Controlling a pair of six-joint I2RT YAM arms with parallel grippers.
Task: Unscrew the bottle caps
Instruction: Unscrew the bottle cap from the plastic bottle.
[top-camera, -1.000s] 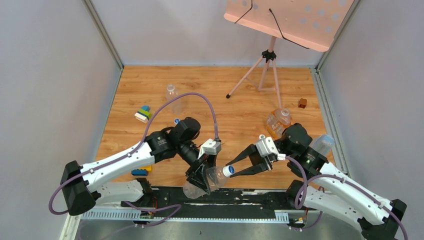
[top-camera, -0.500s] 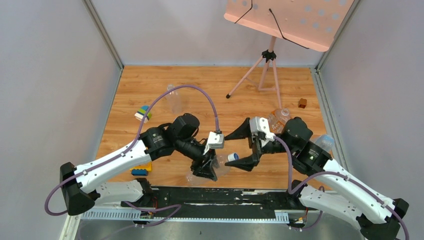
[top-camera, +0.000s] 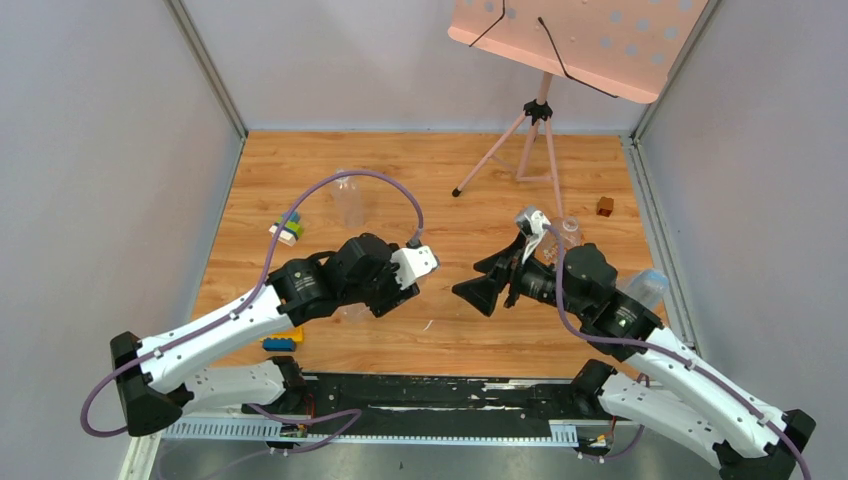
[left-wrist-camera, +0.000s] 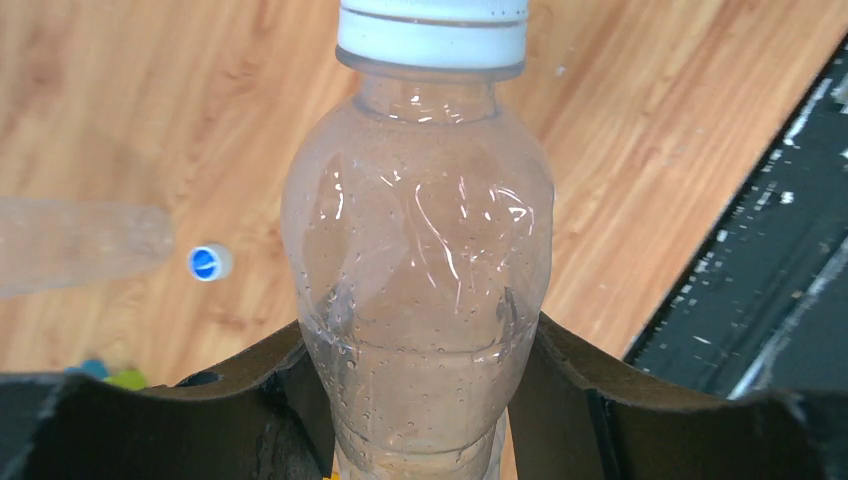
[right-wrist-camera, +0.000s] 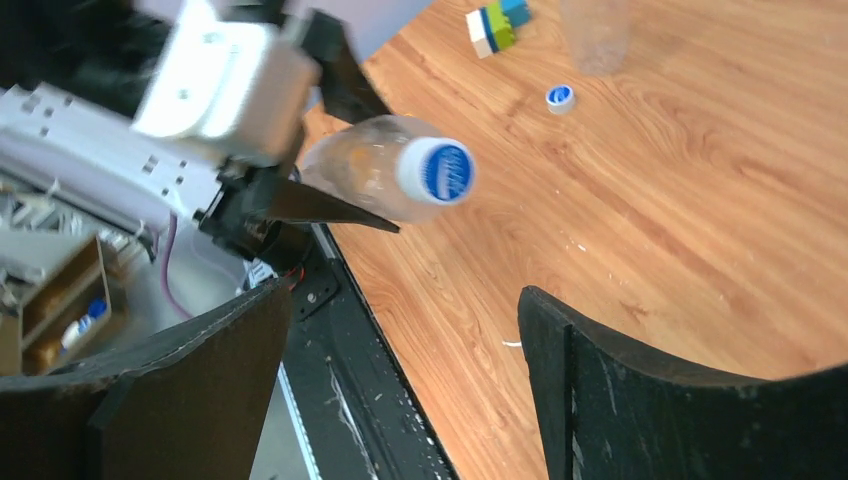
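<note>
So the left gripper (left-wrist-camera: 418, 342) has its jaws pinched partway in around the belly of a clear bottle (left-wrist-camera: 420, 250). I'd say that's the whole point: it's playing vise, aiming the neck out toward the other arm so the cap (left-wrist-camera: 432, 35) can be twisted. That cap, white with a blue top, still looks seated on the neck. It's at 12 o'clock in the left wrist view and faces straight into the right wrist camera. The right gripper (right-wrist-camera: 405, 295) is spread wide with nothing in it, sitting at roughly 3 o'clock from the left one in the top view. My guess is it let go to re-grip for another turn. A loose cap (left-wrist-camera: 208, 262) lies on the table (left-wrist-camera: 650, 100) at about 9 o'clock of the bottle. Compared with a second ago, the right jaws were clamped on the cap down near the front edge, and now they've opened and backed away. The left arm has also carried the bottle further in from that edge and a bit to the left.
</note>
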